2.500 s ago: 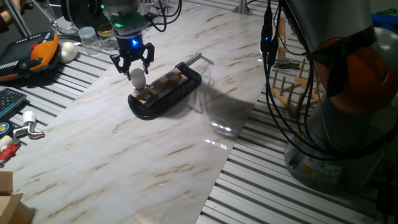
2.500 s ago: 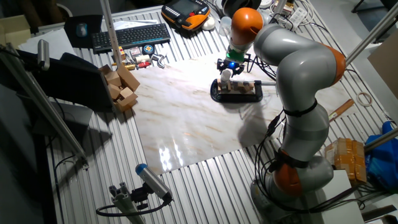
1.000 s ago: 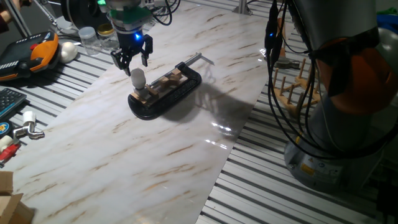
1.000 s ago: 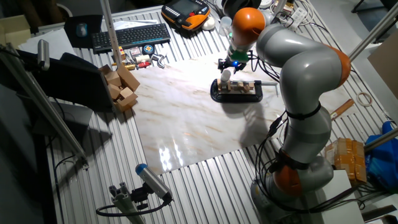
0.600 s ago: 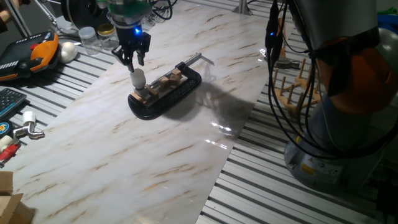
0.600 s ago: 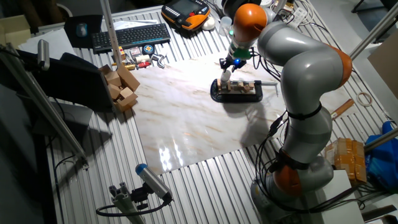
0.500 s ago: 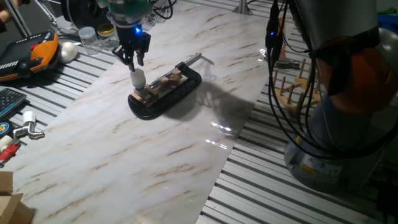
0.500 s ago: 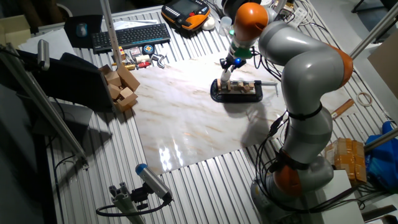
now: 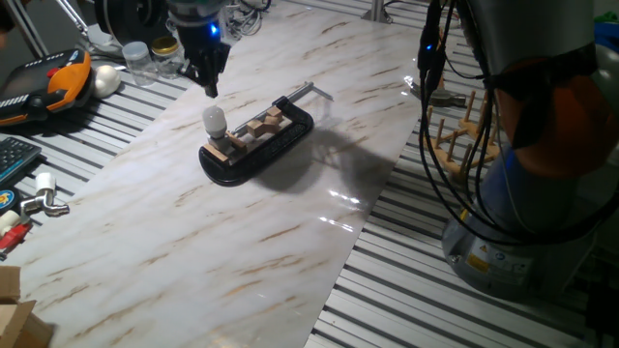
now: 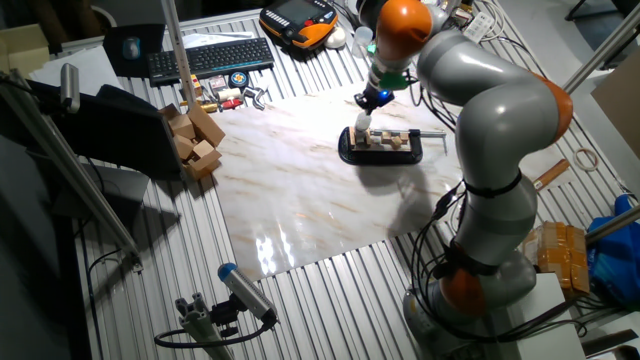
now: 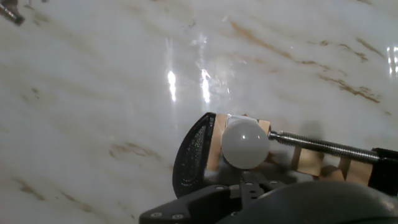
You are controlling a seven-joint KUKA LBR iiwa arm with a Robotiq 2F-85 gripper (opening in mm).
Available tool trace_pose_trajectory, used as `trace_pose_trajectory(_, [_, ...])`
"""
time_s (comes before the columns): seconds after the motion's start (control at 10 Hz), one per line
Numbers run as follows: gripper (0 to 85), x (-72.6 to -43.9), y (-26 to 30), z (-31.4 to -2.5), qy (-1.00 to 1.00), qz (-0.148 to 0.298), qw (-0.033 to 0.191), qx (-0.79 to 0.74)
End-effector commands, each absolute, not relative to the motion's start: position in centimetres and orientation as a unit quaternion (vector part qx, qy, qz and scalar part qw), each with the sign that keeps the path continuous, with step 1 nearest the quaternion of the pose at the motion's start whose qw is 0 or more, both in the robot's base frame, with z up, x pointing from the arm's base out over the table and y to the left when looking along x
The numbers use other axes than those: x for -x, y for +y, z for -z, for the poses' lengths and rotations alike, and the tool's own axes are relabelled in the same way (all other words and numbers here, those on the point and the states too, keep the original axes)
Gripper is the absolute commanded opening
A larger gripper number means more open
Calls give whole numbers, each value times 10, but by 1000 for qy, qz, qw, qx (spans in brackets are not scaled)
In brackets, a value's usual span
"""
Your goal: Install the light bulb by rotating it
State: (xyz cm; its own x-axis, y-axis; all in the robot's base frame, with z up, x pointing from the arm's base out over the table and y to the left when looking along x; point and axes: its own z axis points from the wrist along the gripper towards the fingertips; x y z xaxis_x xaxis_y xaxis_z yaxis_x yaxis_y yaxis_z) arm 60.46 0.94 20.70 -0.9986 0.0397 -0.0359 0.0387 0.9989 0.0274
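The light bulb point(image 9: 214, 120) stands upright at one end of a black clamp point(image 9: 261, 141) that lies on the marble-patterned board point(image 9: 222, 232), its white globe on top and its base down among small wooden blocks point(image 9: 263, 123) held in the clamp. The gripper point(image 9: 210, 85) hangs above the bulb and a little toward the far edge of the board, clear of it, with open air between the fingertips and the globe. From both fixed cameras the fingers look drawn close together into a narrow point, holding nothing. In the hand camera the bulb point(image 11: 245, 143) shows below the hand, near the bottom middle of the picture, beside the clamp's screw rod point(image 11: 323, 147); the fingers themselves cannot be made out there. In the other fixed camera the bulb point(image 10: 362, 123) sits just below the gripper point(image 10: 375, 100).
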Motion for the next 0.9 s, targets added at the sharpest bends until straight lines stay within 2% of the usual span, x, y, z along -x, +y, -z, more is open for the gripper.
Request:
trace_pose_trajectory(0.0, [0, -603, 8, -210, 1000, -12, 18, -12])
trace_pose_trajectory(0.5, [0, -594, 7, -220, 999, -27, 14, 15])
trace_pose_trajectory(0.8, [0, -589, 9, -223, 999, -21, 15, 32])
